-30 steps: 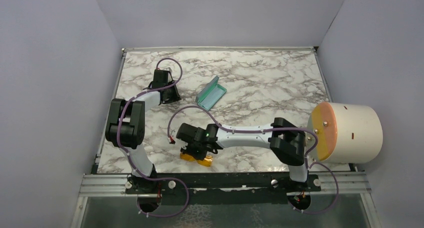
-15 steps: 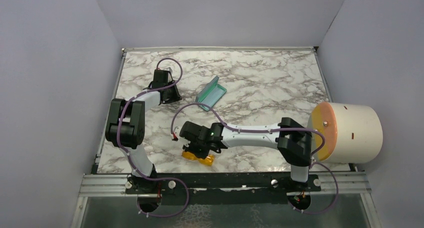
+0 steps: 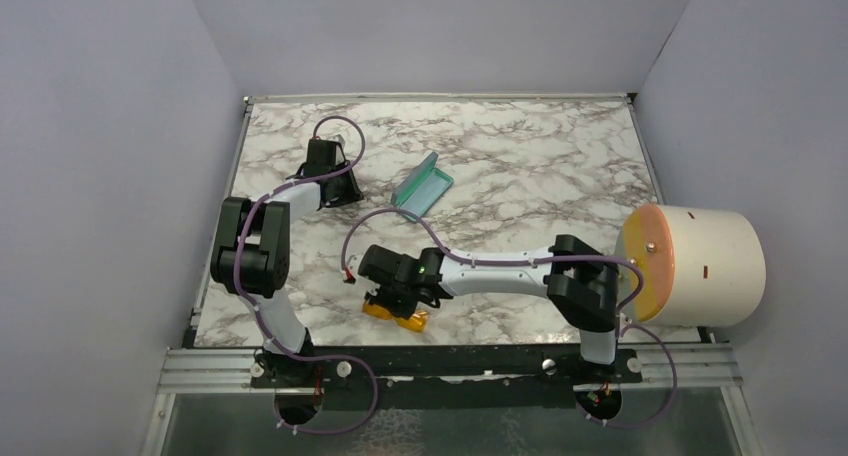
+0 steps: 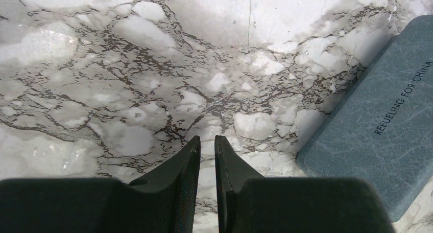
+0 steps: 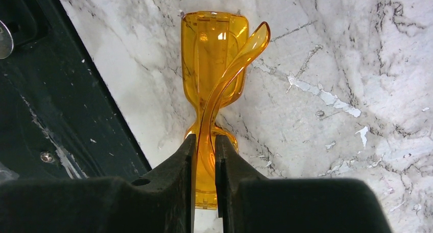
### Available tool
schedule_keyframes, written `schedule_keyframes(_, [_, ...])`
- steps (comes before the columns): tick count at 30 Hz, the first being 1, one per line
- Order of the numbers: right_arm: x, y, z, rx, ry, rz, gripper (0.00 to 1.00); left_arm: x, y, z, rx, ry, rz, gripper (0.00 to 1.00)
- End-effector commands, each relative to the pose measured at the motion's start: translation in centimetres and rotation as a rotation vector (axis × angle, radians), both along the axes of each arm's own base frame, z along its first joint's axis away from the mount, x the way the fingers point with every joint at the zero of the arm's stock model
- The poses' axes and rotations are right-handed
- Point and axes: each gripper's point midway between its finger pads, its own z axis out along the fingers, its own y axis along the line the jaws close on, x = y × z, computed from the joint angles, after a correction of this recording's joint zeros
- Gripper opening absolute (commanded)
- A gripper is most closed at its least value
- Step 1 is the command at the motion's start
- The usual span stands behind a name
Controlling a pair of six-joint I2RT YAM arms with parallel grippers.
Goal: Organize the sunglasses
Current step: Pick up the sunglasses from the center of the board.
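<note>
While the right arm reaches leftward across the near part of the marble table, its right gripper sits directly over the sunglasses. In the right wrist view, the two black fingers of the right gripper are pressed against a thin amber part of the sunglasses that runs up between them. One curved temple arm slants over the lens. The pair lies on the marble at the table's near edge, just beside the black rail that carries the arm bases.

The left gripper hangs over the far left part of the table, well apart from the sunglasses. In the left wrist view, the left gripper has its fingers drawn together, with only a narrow slit between them and nothing in it.

The case lies near the middle of the table, to the right of the left gripper, with its teal inside visible from above. Its blue-grey outer face, which carries printed lettering, fills the right side of the left wrist view.

A white cylinder with an orange end face stands at the table's right edge.
</note>
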Motion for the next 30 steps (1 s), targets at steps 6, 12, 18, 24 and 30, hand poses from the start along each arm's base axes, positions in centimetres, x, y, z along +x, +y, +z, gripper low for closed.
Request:
schedule_keyframes(6, [0.4, 0.3, -1.7, -0.004, -0.012, -0.002, 0.06, 0.4, -0.1, 1.3, -0.024, -0.044, -0.003, 0.20])
schedule_keyframes(12, [0.6, 0.5, -1.8, -0.004, -0.015, 0.000, 0.11, 0.4, -0.2, 1.3, -0.026, -0.043, -0.007, 0.20])
schedule_keyframes(18, [0.7, 0.5, -2.1, -0.010, -0.017, 0.003, 0.17, 0.4, -0.2, 1.3, -0.028, -0.044, -0.008, 0.20])
schedule_keyframes(24, [1.0, 0.6, -2.1, -0.011, -0.024, 0.005, 0.24, 0.5, -0.3, 1.3, -0.031, -0.044, -0.009, 0.20])
schedule_keyframes(30, [1.0, 0.6, -2.2, -0.012, -0.017, 0.004, 0.13, 0.5, -0.3, 1.3, -0.030, -0.046, -0.010, 0.20])
